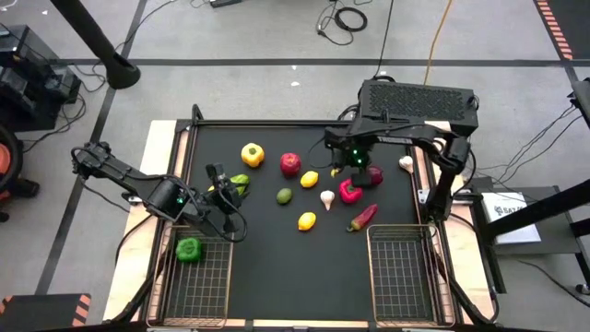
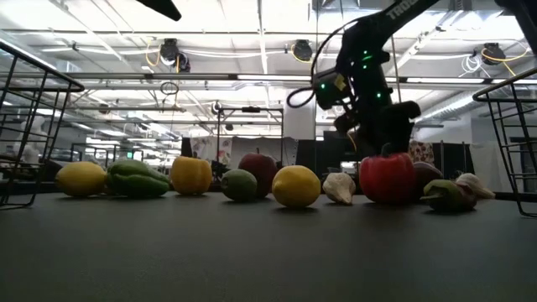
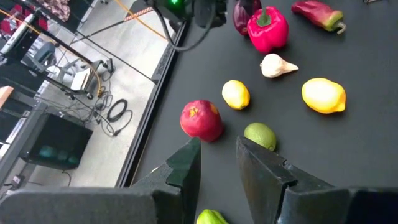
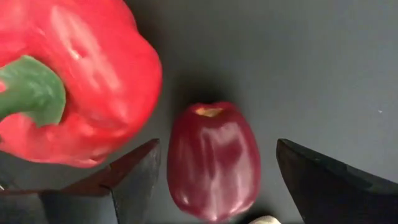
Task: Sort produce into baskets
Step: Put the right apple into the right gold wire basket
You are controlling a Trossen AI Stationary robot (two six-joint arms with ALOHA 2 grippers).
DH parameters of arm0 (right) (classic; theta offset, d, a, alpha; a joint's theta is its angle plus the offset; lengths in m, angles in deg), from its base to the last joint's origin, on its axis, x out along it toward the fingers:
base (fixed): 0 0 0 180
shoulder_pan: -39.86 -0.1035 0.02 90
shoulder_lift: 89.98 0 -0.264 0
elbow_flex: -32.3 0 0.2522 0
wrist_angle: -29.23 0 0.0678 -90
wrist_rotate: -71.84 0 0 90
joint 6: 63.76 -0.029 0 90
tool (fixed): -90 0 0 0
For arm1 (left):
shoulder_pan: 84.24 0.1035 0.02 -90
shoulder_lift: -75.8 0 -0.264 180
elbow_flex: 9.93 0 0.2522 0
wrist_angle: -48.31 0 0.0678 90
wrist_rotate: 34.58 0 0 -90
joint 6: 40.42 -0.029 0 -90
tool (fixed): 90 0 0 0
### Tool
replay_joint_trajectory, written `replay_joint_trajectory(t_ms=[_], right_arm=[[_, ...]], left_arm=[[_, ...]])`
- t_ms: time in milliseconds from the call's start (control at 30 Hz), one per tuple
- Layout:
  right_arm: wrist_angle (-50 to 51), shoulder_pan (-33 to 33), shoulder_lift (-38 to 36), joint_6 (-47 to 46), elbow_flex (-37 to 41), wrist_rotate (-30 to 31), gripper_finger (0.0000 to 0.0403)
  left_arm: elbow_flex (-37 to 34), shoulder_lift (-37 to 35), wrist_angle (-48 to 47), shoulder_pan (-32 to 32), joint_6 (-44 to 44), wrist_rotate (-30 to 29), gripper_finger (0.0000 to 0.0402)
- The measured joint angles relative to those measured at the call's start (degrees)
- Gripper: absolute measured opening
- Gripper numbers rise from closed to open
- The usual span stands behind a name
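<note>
From above, the right gripper (image 1: 361, 166) hung over the far right of the bench (image 1: 267, 267), its fingers spread above a dark apple (image 1: 373, 175), with the pink pepper (image 1: 349, 191) just beside them; the right arm was plainly the nearer one. The left gripper (image 1: 221, 192) sat near the green pepper (image 1: 240, 183), well apart from the apple, its fingers narrowly parted on nothing. One green piece (image 1: 189, 249) already lay in the left basket (image 1: 195, 295); the right basket (image 1: 400, 277) showed none. At bench level, the right gripper stood behind the pink pepper, the apple mostly hidden. The left wrist saw a red apple (image 3: 201, 121) and lime (image 3: 260, 135) beyond its fingers (image 3: 186, 171). The right wrist showed the dark apple between its spread fingers (image 4: 140, 177), long axis running along them, untouched, so a straight descent looked enough.
</note>
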Motion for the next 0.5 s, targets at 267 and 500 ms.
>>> replay_joint_trajectory(t_ms=[267,500], right_arm=[[-1.1,0.0,0.6,0.8,0.0,-0.4,0.0311],[-0.9,0.0,2.4,0.9,0.0,-2.8,0.0320]], left_arm=[[0.0,0.0,-0.3,0.0,0.0,0.0,0.0112],[0.0,0.0,-1.5,0.0,0.4,0.0,0.0112]])
